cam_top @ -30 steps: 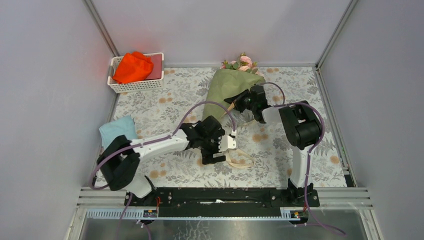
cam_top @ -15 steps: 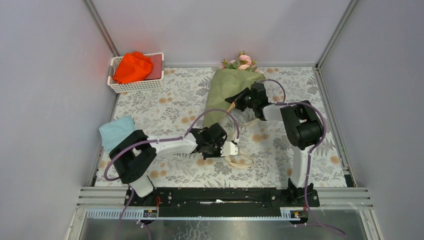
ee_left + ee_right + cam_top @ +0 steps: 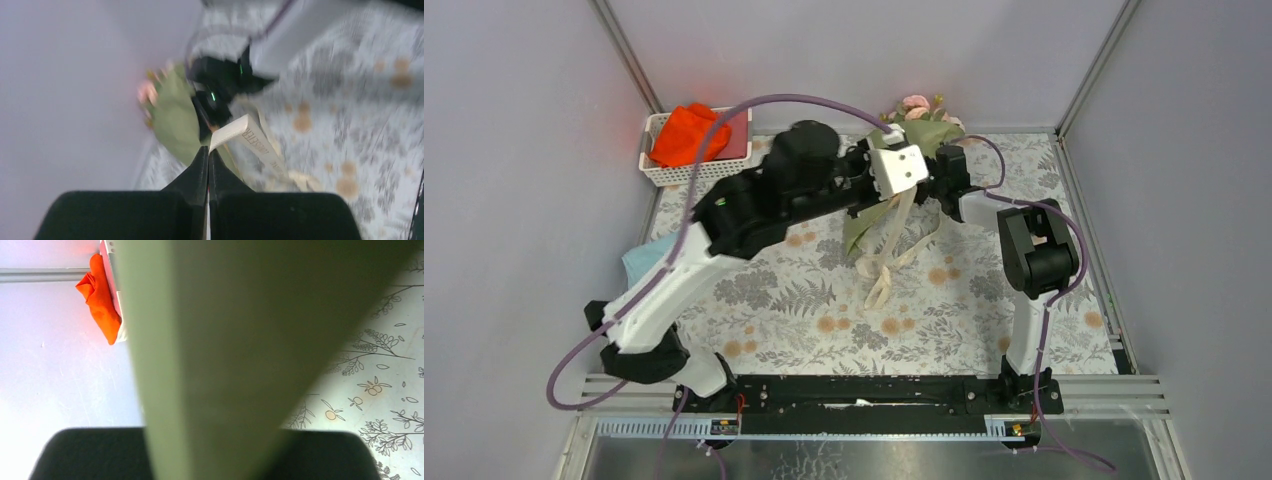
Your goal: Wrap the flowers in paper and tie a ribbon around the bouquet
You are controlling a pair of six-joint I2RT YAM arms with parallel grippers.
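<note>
two grippers are meeting at the far middle of the surface (image 3: 804, 300): the left gripper (image 3: 208, 151), reaching out high above it, is pinching the ribbon (image 3: 248, 132) with its jaws pressed fully together. the ribbon is hanging down from it and trailing in a loose loop onto the surface nearer the arms. the right gripper (image 3: 942, 178) is clamping tightly on the olive paper of the bouquet (image 3: 172, 120), which is pointing its pink roses (image 3: 915, 102) at the far wall, while a white basket (image 3: 694, 170) holding an orange-red cloth (image 3: 686, 135) is sitting at the far left.
</note>
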